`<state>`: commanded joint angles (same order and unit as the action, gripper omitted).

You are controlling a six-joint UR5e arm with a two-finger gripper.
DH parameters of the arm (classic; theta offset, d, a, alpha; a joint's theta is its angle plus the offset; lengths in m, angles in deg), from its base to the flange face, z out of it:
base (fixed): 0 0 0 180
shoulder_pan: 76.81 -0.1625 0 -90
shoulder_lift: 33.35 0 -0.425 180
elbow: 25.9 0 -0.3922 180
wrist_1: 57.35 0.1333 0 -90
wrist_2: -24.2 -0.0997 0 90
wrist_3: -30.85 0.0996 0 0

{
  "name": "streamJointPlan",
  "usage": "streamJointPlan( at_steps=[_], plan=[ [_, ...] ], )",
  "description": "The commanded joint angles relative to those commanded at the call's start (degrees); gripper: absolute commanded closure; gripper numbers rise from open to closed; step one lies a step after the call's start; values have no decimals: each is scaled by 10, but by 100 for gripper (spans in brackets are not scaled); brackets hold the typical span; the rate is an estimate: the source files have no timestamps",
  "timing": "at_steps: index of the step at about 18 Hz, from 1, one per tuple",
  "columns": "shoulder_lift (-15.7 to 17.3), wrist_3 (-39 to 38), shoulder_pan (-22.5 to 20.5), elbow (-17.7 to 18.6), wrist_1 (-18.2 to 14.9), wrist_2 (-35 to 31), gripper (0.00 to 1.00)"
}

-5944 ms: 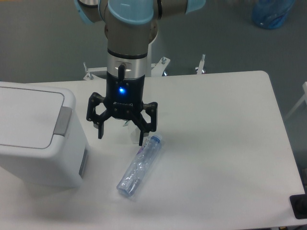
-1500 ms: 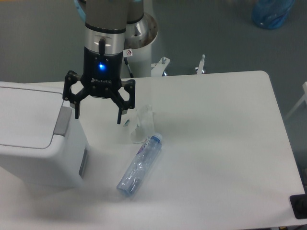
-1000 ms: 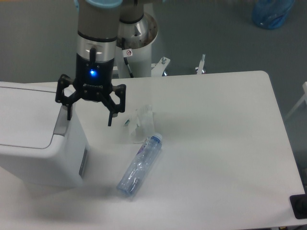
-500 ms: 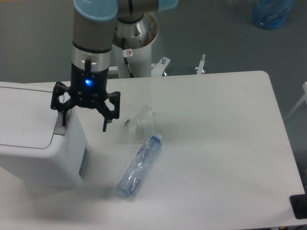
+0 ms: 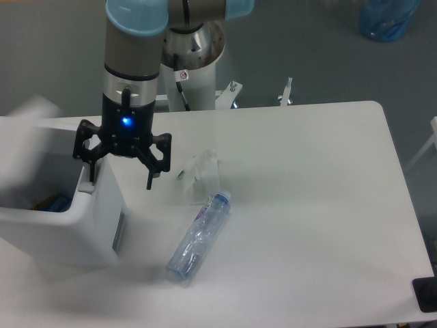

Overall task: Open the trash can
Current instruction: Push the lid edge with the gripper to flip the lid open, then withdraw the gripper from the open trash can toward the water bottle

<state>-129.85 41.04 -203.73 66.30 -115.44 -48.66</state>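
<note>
White table, trash can at left, clear bottle lying, crumpled plastic

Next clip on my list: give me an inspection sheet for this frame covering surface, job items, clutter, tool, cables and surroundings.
Surface: white table, bare across its right half.
Job's things: trash can at the left edge; lid blurred and raised, interior exposed with something dark and orange inside.
Clutter: clear plastic bottle lying on its side mid-table; small crumpled clear wrapper just above it.
Grippers: tool open, straddling the can's right rim, one finger at the push-tab spot, the other outside the wall; blue light lit.
Cables: a dark one by the robot's base, behind the far table edge.
Surroundings: grey floor; blue bag top right; metal clamps at the far table edge; dark object at lower right.
</note>
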Motion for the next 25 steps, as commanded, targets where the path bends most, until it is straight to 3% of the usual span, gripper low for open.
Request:
streamJointPlan(
  at_steps=[7,10,13,16,19,25],
  plan=[
    [-4,5,-3,-31,4,0,0],
    [-36,13,-45,-50,4,1,0],
    [-69,69,-76,-57,4,-6,0],
    [-90,122,-92,-68,4,-75,0],
    [-126,204,-99,-79,4,-97,0],
    [-162,355,-137,-60,3,-127,0]
  ],
)
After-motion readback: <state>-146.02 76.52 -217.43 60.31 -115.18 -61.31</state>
